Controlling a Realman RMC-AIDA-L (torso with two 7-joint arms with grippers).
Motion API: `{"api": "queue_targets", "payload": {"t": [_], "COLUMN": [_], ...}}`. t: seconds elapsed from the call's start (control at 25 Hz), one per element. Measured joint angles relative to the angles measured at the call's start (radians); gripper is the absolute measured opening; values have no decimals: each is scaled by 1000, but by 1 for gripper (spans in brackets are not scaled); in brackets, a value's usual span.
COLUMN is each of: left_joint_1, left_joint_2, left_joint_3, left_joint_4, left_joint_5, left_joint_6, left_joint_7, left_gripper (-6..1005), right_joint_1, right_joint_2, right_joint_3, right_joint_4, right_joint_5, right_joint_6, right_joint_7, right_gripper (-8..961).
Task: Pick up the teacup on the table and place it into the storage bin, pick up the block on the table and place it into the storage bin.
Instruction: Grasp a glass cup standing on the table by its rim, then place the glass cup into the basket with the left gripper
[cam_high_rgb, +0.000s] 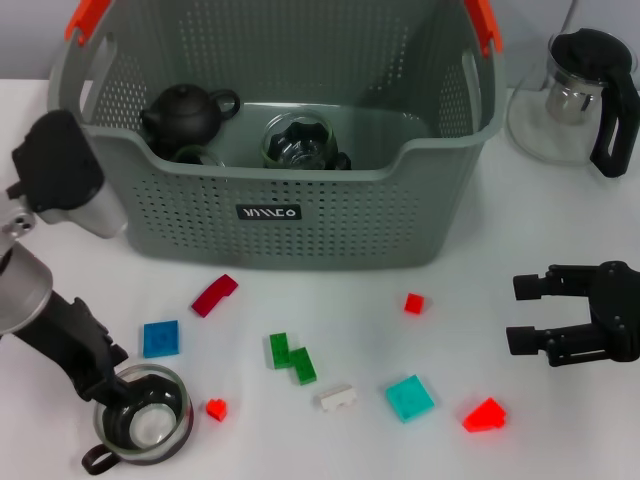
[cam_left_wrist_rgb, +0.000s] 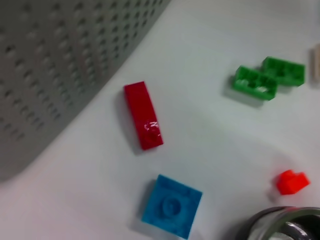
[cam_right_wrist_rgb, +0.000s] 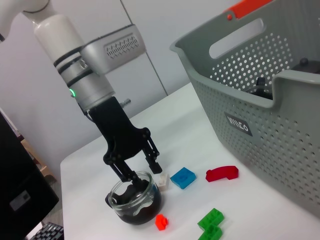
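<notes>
Left tool placed over the clear glass teacup at the near-left of the white bench.
One finger is seen inside the cup, one outside its rim; grip on the wall cannot be told. Right tool is held wide at the right, near the red wedge block. Grey perforated storage bin sits far centre.
</notes>
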Motion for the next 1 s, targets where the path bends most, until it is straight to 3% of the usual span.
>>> {"api": "queue_targets", "payload": {"t": [0.32, 0.64, 0.84, 1.0], "left_joint_1": [3, 4, 2, -9], "left_joint_2": [-2, -2, -1, 4], "left_joint_3": [20, 20, 9, -51], "left_joint_4": [-4, 4, 16, 31], "left_joint_5": [3, -7, -11, -60], "left_joint_6": [-36, -22, -3, 39], "left_joint_7": [-24, -37, -38, -18], "left_gripper": [516, 313, 102, 63], "right_joint_1": [-2, -3, -3, -3], "right_joint_2": [0, -1, -2, -2], "right_joint_3": [1, 4, 5, 5], "right_joint_4": [0, 0, 0, 0], "right_joint_5": [0, 0, 0, 0], "right_joint_6": [0, 0, 0, 0], "right_joint_7": [0, 0, -1, -1], "right_gripper": [915, 914, 914, 915]}}
